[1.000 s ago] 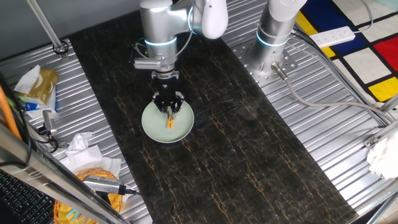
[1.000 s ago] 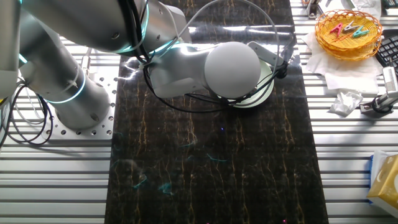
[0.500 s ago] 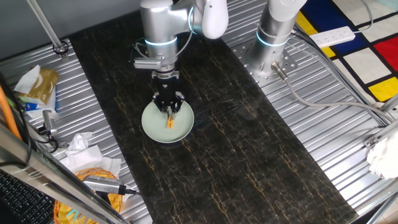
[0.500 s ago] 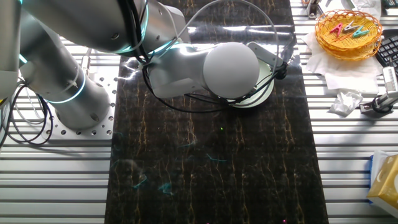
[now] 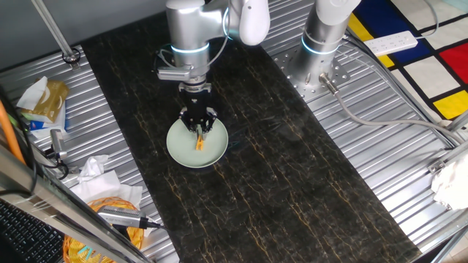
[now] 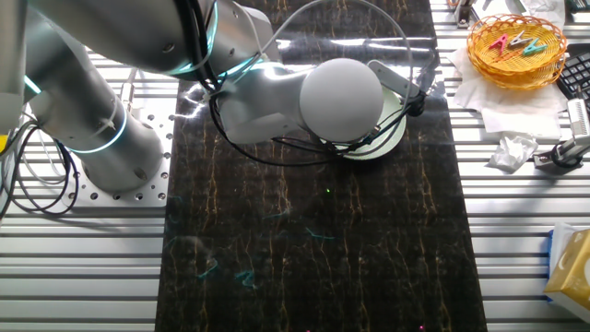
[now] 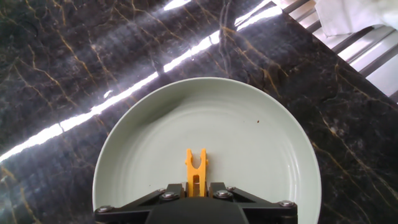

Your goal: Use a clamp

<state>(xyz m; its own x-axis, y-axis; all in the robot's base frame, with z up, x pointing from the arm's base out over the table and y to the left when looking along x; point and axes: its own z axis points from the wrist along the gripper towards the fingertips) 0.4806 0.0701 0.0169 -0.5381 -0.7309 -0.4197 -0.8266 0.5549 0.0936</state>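
A wicker basket [image 6: 516, 39] of clips sits at upper right in the other fixed view. Lower centre in the hand view, the tool [image 7: 196, 194] is closed on the orange clamp [image 7: 196, 169], its long axis vertical, prongs pointing to the top, over the pale green plate [image 7: 261, 143] on the dark marble surface [image 7: 74, 68]. The gripper points down at a tilt.

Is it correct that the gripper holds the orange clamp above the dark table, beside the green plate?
Not quite. The gripper holds the orange clamp above the green plate itself, not beside it; the hand view shows this.
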